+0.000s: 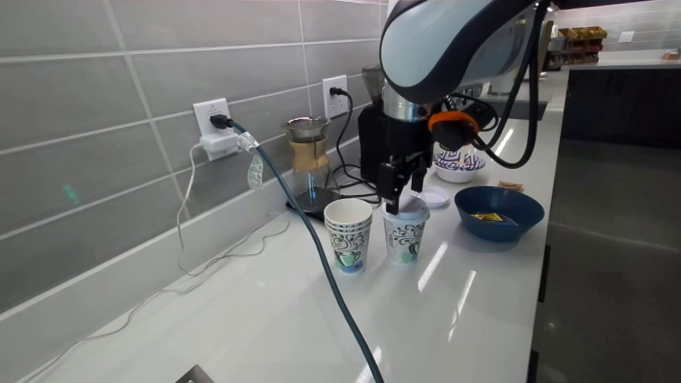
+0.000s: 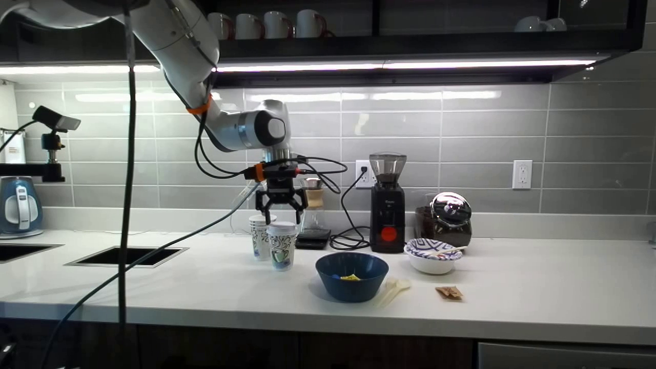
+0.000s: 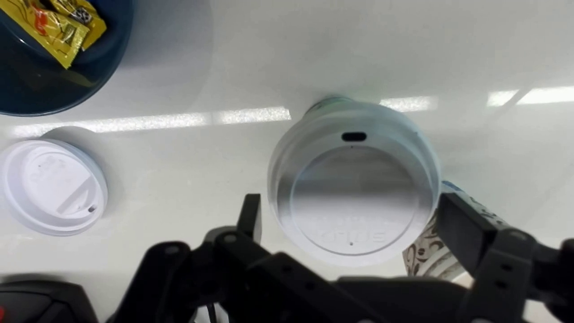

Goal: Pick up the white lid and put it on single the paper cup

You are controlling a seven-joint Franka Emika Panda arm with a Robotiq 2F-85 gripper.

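Observation:
The single paper cup, white with a dark greenish swirl print, stands upright on the counter in both exterior views (image 1: 405, 242) (image 2: 281, 252). A white lid (image 1: 414, 208) sits on its rim; it also shows in an exterior view (image 2: 283, 227) and, from above, in the wrist view (image 3: 354, 202). A second white lid lies on the counter beside it (image 1: 433, 197) (image 3: 56, 186). My gripper (image 1: 405, 196) (image 2: 283, 219) (image 3: 350, 211) is open, with one finger on each side of the cup's lid. A gap shows at the left finger; whether the right finger touches is unclear.
A stack of similar cups (image 1: 348, 242) (image 2: 260, 241) stands close beside the lidded cup. A blue bowl (image 1: 492, 232) (image 2: 351, 292) with yellow packets is on the other side. A patterned bowl (image 2: 433, 264), a coffee grinder (image 2: 388, 218) and a carafe (image 1: 309, 165) stand behind.

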